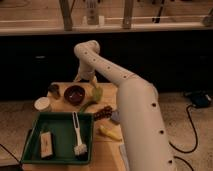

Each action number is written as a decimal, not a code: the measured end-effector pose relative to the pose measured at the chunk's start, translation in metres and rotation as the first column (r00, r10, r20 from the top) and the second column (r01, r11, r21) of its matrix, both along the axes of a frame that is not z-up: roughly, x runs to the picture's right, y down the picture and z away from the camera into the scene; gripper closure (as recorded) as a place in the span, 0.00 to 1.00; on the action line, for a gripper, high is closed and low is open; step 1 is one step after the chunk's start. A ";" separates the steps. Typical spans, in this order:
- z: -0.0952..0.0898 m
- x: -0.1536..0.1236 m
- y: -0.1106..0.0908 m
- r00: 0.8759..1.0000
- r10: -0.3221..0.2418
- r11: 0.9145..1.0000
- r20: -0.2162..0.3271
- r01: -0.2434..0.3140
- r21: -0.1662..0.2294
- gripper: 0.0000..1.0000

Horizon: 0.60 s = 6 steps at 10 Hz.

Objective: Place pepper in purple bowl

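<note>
The tool (94, 84) hangs low over the desk (106, 151), the purple bowl (75, 94) just beside it; whether it grips anything, I cannot tell.

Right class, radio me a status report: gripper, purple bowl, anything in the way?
Gripper low over the table, just right of purple bowl. Nothing seen in bowl. Green item at gripper; dark can left of bowl.

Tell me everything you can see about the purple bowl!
The purple bowl is small and round, dark purple-maroon with an even darker inside. It sits upright on the wooden table, open side up, and nothing shows inside it. A small dark can stands just left of it in the view, and the green tray lies in front. The gripper hangs close by its right rim.
</note>
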<state>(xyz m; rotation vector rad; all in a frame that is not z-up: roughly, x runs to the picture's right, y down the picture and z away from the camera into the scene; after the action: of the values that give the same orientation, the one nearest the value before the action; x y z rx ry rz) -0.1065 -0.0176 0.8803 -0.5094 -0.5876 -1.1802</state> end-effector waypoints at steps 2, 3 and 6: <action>0.001 0.007 -0.001 1.000 0.003 1.000 -0.001 -0.003 0.001 0.20; 0.002 0.011 -0.002 1.000 0.007 1.000 -0.004 -0.007 0.001 0.20; 0.001 0.008 -0.002 1.000 0.004 1.000 -0.001 -0.004 0.001 0.20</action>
<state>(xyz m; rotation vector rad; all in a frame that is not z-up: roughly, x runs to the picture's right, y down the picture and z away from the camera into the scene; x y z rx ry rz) -0.0981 -0.0192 0.8816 -0.5078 -0.5865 -1.1764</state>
